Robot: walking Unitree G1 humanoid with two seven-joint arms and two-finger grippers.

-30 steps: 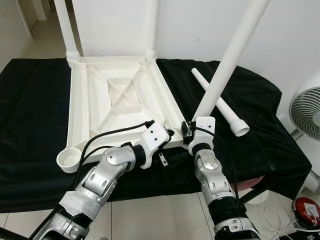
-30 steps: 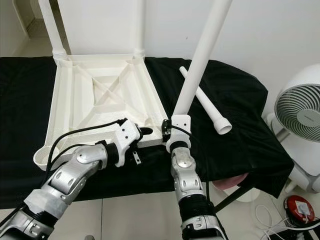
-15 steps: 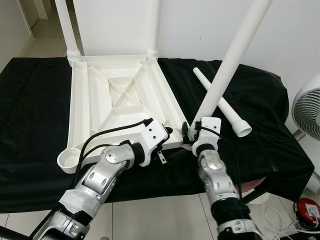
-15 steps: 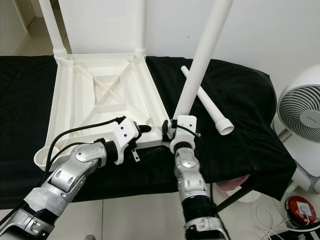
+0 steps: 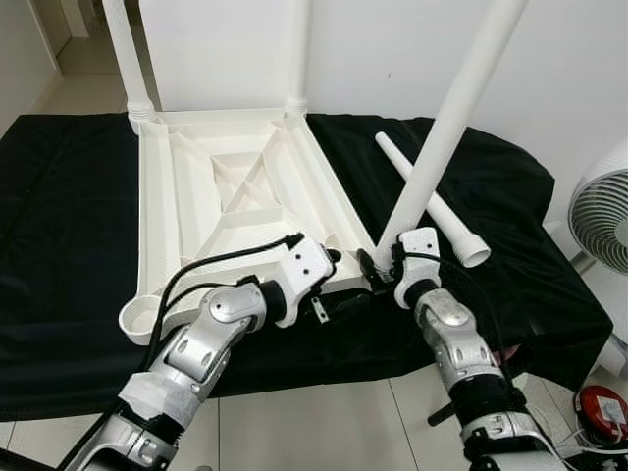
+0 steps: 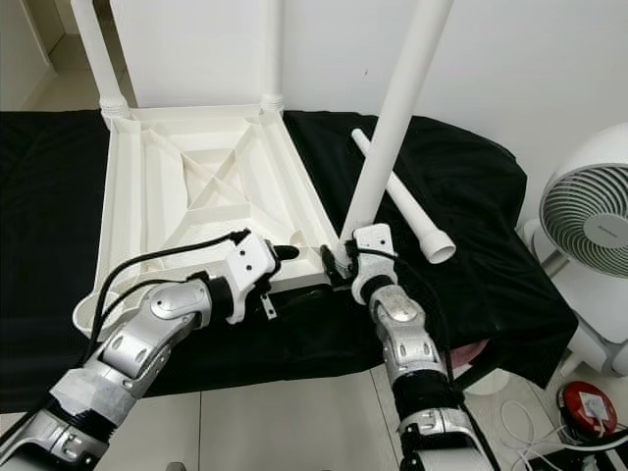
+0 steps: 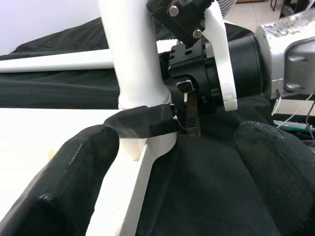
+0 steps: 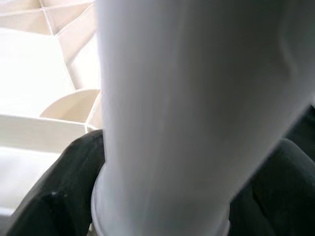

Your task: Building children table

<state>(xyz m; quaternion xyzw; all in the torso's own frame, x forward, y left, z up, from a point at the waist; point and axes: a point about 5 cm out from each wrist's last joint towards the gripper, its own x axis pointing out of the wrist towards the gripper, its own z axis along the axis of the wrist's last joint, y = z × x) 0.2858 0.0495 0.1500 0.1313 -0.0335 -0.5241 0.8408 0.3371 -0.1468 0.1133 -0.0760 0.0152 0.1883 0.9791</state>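
On the black-draped bench (image 5: 59,196), your right gripper (image 5: 378,267) clamps the long white plastic leg (image 5: 451,118) (tilted toward one o'clock) at the upturned white tabletop (image 5: 186,196)'s corner socket; the left gripper (image 5: 334,257) braces there, fingers spread

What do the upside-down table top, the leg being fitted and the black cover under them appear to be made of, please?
The table top looks like moulded white plastic: ribbed underside, smooth satin sheen. The leg held by the right gripper seems to be the same plastic, a smooth hollow-looking tube like the spare leg. The black cover is probably matte woven fabric, judging by its soft folds.
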